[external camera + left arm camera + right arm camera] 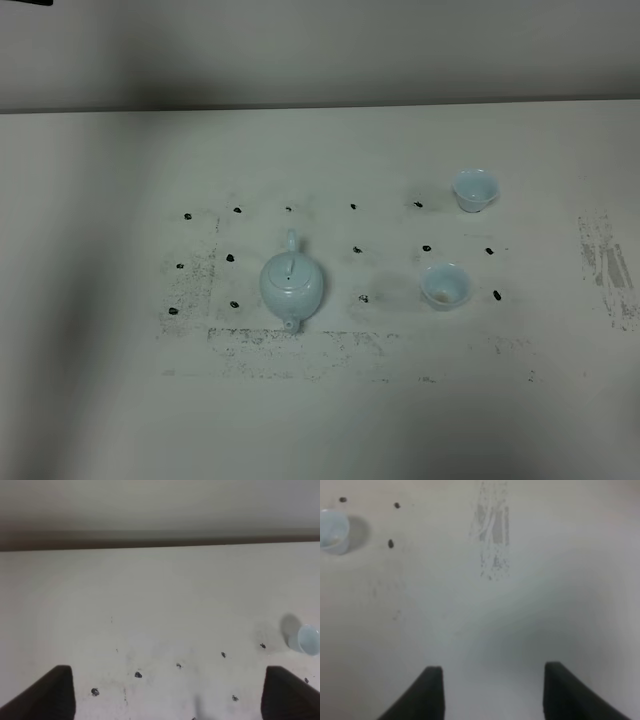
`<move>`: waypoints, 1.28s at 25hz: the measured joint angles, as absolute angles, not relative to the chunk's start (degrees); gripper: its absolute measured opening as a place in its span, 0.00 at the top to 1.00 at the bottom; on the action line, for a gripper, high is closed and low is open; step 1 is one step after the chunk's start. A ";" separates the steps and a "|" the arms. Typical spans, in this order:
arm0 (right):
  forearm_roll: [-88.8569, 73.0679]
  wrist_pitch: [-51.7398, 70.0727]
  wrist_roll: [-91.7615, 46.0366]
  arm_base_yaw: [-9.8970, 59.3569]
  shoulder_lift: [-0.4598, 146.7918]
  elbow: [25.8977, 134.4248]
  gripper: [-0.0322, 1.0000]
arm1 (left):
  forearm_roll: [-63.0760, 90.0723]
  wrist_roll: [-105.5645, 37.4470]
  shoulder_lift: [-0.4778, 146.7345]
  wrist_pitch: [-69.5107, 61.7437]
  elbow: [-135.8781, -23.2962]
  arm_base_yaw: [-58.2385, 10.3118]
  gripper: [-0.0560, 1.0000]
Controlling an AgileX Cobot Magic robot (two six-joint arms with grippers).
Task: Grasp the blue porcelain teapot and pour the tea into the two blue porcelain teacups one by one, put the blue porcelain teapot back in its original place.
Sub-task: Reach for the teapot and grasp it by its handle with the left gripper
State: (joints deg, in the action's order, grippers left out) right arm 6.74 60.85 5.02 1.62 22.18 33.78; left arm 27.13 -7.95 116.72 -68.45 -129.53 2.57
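Note:
The blue porcelain teapot (292, 285) stands upright with its lid on, left of the table's middle in the exterior high view. The two blue porcelain teacups stand to its right: one farther back (475, 189) and one nearer (445, 286), both upright. No arm or gripper shows in the exterior high view. My left gripper (167, 674) is open and empty above bare table, with one teacup (307, 639) at the edge of its view. My right gripper (492, 667) is open and empty, with one teacup (332, 530) far from its fingers. The teapot is out of both wrist views.
The white table (320, 420) carries a grid of small black marks (357, 250) around the teapot and cups. Grey scuffed patches lie along the front (300, 345) and at the right (605, 265). The table's back edge meets a wall (320, 50).

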 joint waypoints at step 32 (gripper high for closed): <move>0.00 63.57 -0.57 1.62 2.94 29.94 0.57 | 27.13 -8.11 116.72 -68.45 -129.53 2.57 0.23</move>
State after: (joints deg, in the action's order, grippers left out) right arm 0.00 63.57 -0.57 1.62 2.94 29.94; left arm 27.13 -8.11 116.72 -68.45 -129.53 2.57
